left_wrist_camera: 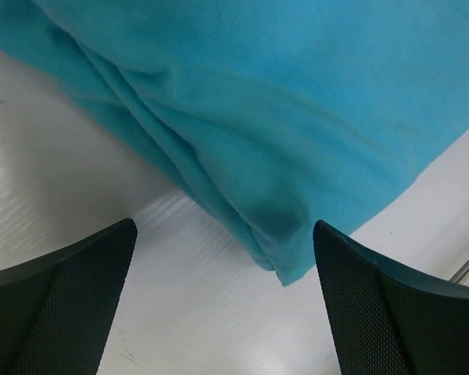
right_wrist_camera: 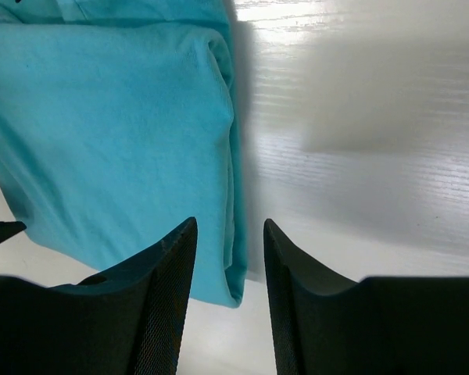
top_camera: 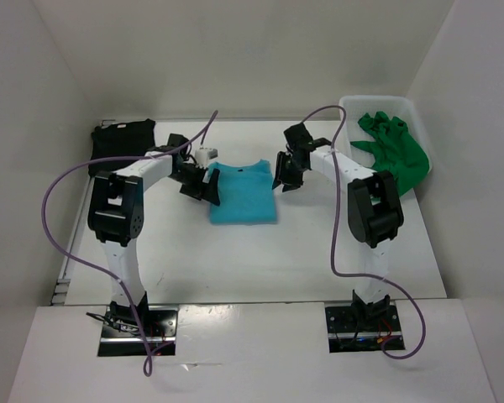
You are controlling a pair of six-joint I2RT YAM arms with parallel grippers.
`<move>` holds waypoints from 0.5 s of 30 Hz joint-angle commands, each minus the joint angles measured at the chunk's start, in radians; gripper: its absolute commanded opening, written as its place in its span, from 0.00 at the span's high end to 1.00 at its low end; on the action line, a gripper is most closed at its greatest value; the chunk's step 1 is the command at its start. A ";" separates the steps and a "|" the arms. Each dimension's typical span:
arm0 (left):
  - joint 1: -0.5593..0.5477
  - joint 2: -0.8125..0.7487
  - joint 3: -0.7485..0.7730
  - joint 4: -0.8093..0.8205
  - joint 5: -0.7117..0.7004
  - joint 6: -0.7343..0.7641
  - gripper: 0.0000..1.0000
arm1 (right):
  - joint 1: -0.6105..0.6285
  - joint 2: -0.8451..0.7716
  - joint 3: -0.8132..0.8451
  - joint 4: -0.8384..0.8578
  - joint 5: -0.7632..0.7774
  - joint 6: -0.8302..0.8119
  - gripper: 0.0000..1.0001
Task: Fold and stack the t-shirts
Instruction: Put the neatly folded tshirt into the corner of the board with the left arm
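On the middle of the white table (top_camera: pixel 319 252), a turquoise blue t-shirt (top_camera: pixel 242 195) is laid out flat, folded into a rectangle with its collar toward the far edge. The left gripper (top_camera: pixel 208 186) is held at the shirt's left edge, toward the near corner, and the right gripper (top_camera: pixel 282 178) at the shirt's right edge, also toward the near corner.

In the left wrist view, the black fingers (left_wrist_camera: pixel 70 305) are spread wide. A folded corner of the turquoise cloth is seen lying between them on the tabletop, and nothing is clamped.

In the right wrist view, the fingers (right_wrist_camera: pixel 168 289) are parted by a narrower gap. The shirt's folded right edge is seen running under that gap, flat on the table, and no cloth is pinched there either.

A black t-shirt (top_camera: pixel 124 144) is found at the far left corner of the table, folded and well apart from the turquoise one. A bright green t-shirt (top_camera: pixel 395 149) is left crumpled in a white plastic basket (top_camera: pixel 378 102) at the far right, with part of the cloth draped over the basket's near rim. A purple cable (top_camera: pixel 59 218) is looped out from each arm toward its base.
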 commanded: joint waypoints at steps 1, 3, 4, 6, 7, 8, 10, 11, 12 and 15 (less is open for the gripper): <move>-0.005 0.049 0.035 -0.007 0.089 -0.039 0.00 | 0.010 -0.083 -0.025 0.048 0.018 0.020 0.55; -0.005 0.077 0.035 -0.007 0.118 -0.039 0.00 | 0.010 -0.097 -0.034 0.048 0.028 0.020 0.55; -0.005 0.109 0.045 -0.016 0.118 -0.039 0.00 | 0.010 -0.111 -0.034 0.037 0.028 0.020 0.55; -0.005 0.135 0.045 -0.016 0.141 -0.048 0.00 | 0.010 -0.134 -0.034 0.037 0.038 0.020 0.55; -0.005 0.155 0.045 -0.016 0.141 -0.048 0.00 | 0.010 -0.149 -0.034 0.025 0.048 0.020 0.55; -0.005 0.164 0.045 -0.016 0.155 -0.060 0.00 | 0.010 -0.159 -0.034 0.016 0.048 0.020 0.55; -0.005 0.196 0.058 -0.016 0.164 -0.074 0.00 | 0.010 -0.174 -0.034 0.003 0.072 0.020 0.55; -0.005 0.212 0.058 -0.016 0.178 -0.085 0.00 | 0.010 -0.189 -0.034 -0.007 0.072 0.020 0.55; -0.005 0.226 0.082 -0.016 0.178 -0.095 0.00 | 0.010 -0.189 -0.024 -0.008 0.084 0.020 0.55; -0.005 0.290 0.105 -0.016 0.201 -0.105 0.00 | 0.010 -0.217 -0.015 -0.031 0.107 0.020 0.55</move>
